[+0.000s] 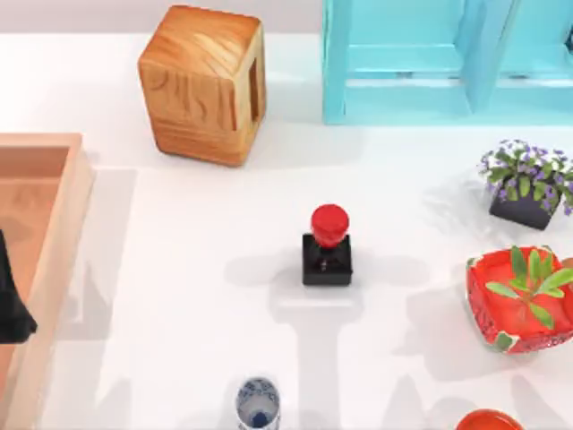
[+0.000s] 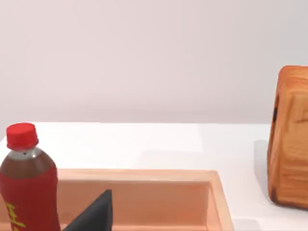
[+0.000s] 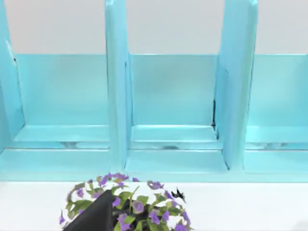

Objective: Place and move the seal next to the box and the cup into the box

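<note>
At table centre, glossy red-knobbed seal (image 1: 328, 246) on square black base, jaws' state unclear.

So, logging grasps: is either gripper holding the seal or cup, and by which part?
Neither: the seal and cup stand free on the table.

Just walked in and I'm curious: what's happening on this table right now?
Nothing is being held yet. The seal stands upright mid-table, apart from the box at the left edge. The cup stands at the near edge, outside the box. The left gripper hovers over the box, where the left wrist view shows a cola bottle. The right gripper hangs near the purple flower pot, facing the turquoise shelf.
</note>
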Motion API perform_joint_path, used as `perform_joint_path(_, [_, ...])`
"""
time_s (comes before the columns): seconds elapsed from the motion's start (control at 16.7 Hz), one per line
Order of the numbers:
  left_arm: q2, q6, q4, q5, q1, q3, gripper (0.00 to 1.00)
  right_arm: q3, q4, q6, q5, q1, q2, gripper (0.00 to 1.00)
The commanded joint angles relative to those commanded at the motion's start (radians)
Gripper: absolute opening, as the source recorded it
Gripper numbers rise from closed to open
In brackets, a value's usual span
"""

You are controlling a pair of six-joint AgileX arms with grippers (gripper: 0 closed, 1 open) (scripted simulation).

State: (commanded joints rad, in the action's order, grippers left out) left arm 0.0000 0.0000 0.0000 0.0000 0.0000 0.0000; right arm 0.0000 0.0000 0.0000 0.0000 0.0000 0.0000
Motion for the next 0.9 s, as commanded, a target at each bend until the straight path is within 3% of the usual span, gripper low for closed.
perform_joint_path(0.24, [0.028, -0.009, -0.019, 0.0, -0.009, 0.029, 1.0, 0.0, 0.0, 0.0, 0.0, 0.0, 0.0, 1.0])
perform_joint_path(0.42, [0.143, -0.043, -0.093, 0.001, -0.046, 0.145, 1.0, 0.0, 0.0, 0.0, 0.0, 0.0, 0.0, 1.0])
perform_joint_path(0.9, [0.766, -0.229, -0.495, 0.004, -0.245, 0.766, 1.0, 0.0, 0.0, 0.0, 0.0, 0.0, 0.0, 1.0])
